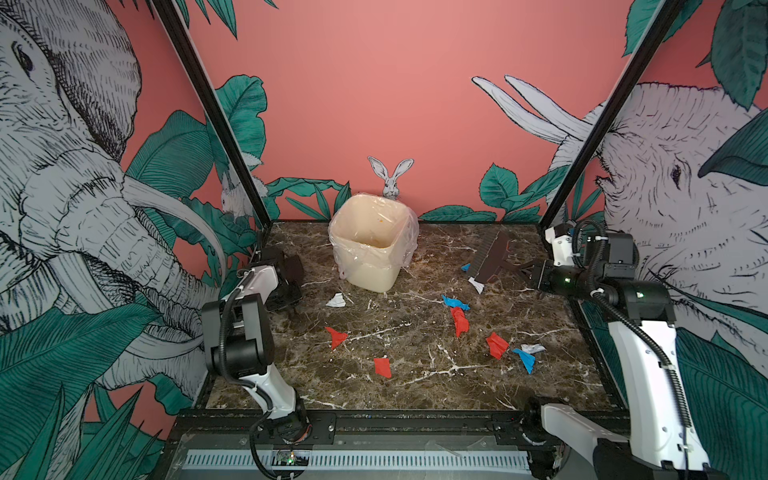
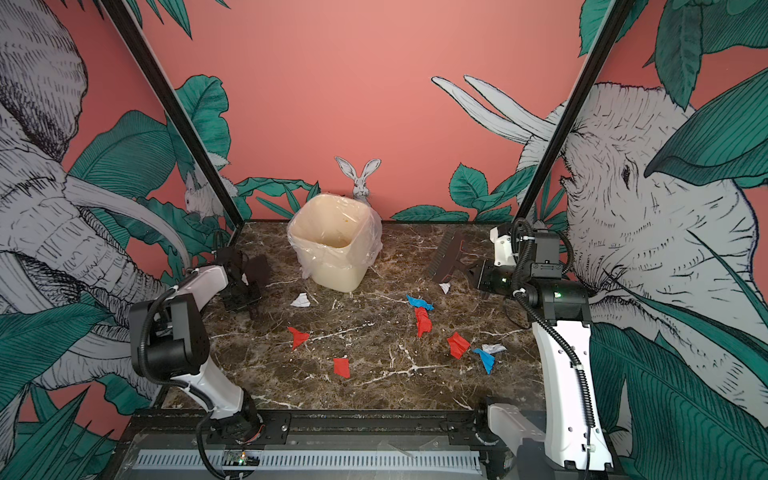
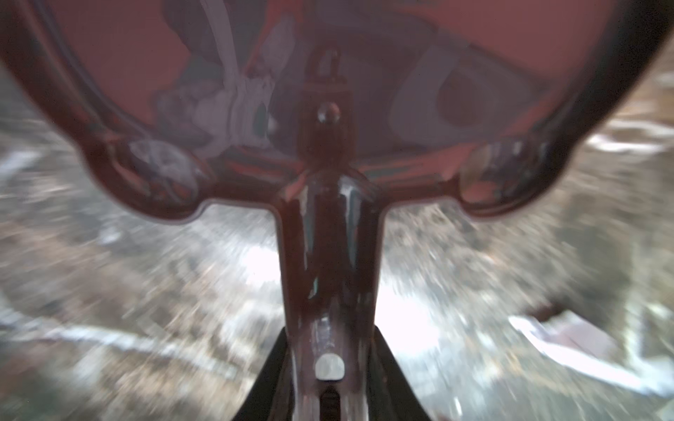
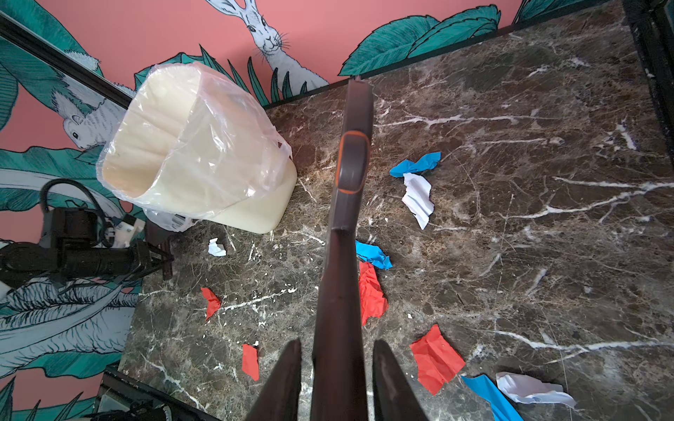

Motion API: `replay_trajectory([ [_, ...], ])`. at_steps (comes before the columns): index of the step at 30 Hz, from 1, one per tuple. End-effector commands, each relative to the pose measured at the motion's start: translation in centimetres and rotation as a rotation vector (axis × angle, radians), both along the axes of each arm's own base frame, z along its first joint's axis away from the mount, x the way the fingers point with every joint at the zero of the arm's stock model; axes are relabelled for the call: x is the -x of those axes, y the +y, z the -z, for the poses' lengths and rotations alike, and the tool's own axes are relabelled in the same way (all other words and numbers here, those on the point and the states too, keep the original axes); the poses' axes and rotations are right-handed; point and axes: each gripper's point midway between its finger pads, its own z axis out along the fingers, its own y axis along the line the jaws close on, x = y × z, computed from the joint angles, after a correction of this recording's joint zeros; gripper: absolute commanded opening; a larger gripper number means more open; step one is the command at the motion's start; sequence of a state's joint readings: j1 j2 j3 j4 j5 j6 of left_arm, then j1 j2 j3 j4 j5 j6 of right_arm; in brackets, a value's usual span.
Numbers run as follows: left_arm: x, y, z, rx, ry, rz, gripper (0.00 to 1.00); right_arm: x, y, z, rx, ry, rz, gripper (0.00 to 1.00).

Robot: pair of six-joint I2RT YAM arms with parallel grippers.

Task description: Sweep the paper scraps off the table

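Observation:
Several red, blue and white paper scraps lie on the table (image 1: 415, 399): a red one (image 1: 496, 345), a blue one (image 1: 455, 302), a white one (image 1: 336, 300). More scraps, white (image 4: 417, 197) and blue (image 4: 415, 166), show in the right wrist view. At the back right, my right gripper (image 1: 525, 272) (image 4: 337, 344) is shut on the handle of a dark brush (image 1: 490, 257) (image 4: 350, 164), whose head hangs tilted above two scraps. At the left edge, my left gripper (image 1: 286, 291) (image 3: 330, 350) is shut on the handle of a maroon dustpan (image 3: 328, 109) (image 1: 296, 266).
A cream bin (image 1: 370, 245) (image 2: 332, 245) lined with a clear plastic bag stands at the back middle. A black metal frame (image 1: 374, 419) edges the table, and printed walls close in the left, right and back sides.

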State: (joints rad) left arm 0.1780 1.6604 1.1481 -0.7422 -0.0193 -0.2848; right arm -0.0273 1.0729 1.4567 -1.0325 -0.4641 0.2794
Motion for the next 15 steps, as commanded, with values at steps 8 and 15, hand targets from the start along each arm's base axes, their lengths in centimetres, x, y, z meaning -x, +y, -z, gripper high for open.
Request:
replay_trajectory([
  [8, 7.7, -2.2, -7.0, -0.025, 0.000, 0.097, 0.00, -0.1, 0.0, -0.3, 0.074, 0.013, -0.042, 0.00],
  [15, 12.0, -6.4, -7.6, -0.022, 0.057, 0.167, 0.00, 0.5, -0.2, -0.3, 0.134, 0.038, -0.051, 0.00],
])
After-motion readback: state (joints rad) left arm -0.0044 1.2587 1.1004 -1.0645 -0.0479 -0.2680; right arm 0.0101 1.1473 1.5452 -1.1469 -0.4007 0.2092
